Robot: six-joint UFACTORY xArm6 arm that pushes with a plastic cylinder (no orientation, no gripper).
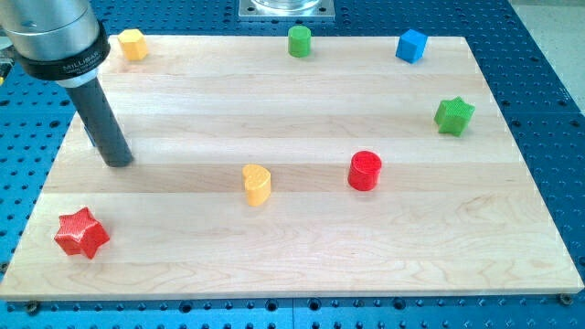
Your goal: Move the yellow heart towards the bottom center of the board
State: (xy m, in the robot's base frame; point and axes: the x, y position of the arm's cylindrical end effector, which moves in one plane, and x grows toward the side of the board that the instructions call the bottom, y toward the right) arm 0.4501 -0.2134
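The yellow heart (pixel 258 184) stands on the wooden board (pixel 302 256) a little left of the view's centre. My tip (pixel 118 161) rests on the board well to the left of the heart and slightly higher in the view, apart from it. The rod rises from the tip to the silver arm end at the view's top left. A red cylinder (pixel 365 170) stands to the right of the heart.
A red star (pixel 81 233) lies at the view's bottom left, below my tip. A yellow block (pixel 133 44) sits at the top left, a green cylinder (pixel 299 41) at top centre, a blue cube (pixel 411 46) at top right, a green star (pixel 453 115) at the right.
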